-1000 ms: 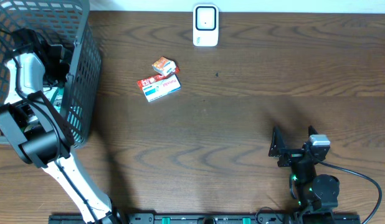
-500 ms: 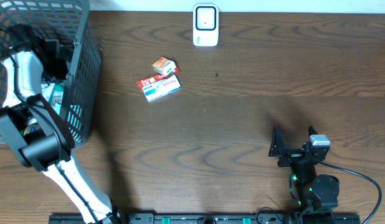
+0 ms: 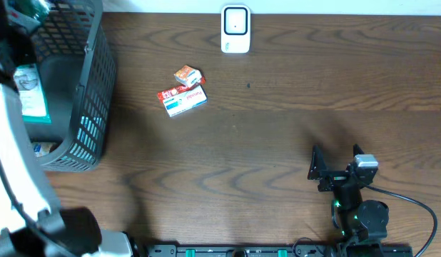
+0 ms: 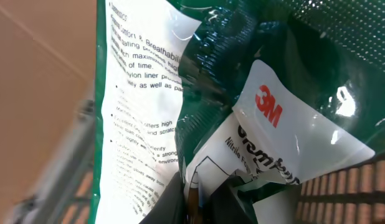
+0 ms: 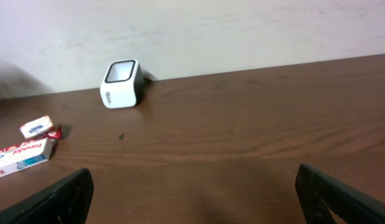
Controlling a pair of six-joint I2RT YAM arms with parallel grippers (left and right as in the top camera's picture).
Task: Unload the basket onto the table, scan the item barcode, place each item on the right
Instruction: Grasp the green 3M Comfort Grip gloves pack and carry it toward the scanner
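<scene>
Nearest us, our right pincer sits released and idle over the table. Our left pincer is clenched on the green 3M packet, by the mesh basket. We judge the pickup done; next we must carry the packet to the far scanner, barcode facing it.

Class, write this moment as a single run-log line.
left gripper: shut on green 3M packet | right gripper: open, empty | scanner: no item at it

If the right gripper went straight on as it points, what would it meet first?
Ahead of the right gripper lies only bare table, right of the scanner, then the wall; depth unclear.
</scene>
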